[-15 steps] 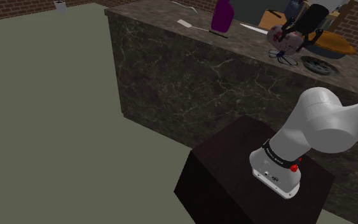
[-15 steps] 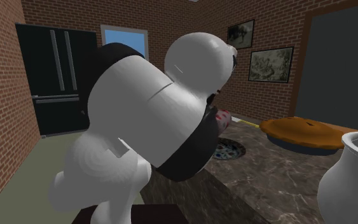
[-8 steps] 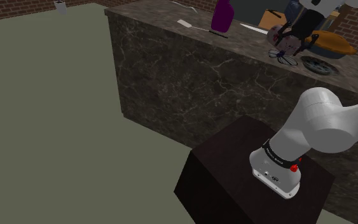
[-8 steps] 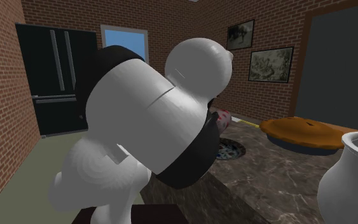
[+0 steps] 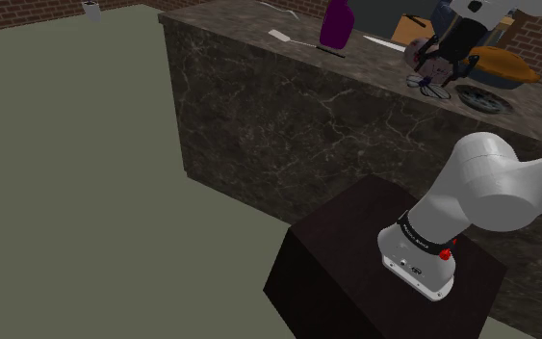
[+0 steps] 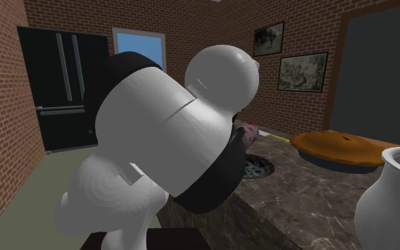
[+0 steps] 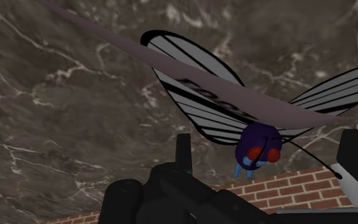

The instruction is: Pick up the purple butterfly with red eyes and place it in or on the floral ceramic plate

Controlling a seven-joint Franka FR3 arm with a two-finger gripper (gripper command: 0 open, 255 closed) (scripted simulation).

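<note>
Butterfly (image 7: 259,145): purple, red-eyed, between the fingers (image 7: 182,159).
Hand (image 7: 270,136): fingers apart; grip we cannot tell.
Plate (image 5: 480,98): nearby on tabletop (image 5: 379,60).

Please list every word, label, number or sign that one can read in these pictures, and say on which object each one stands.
No text here can be read with certainty.
Black band low on the arm: small pale lettering, too small to read.
Pinkish-mauve object in front of the butterfly's wing: a short row of dark marks, too blurred to tell whether they are letters.
Framed pictures on the brick wall: no writing that can be made out.
</note>
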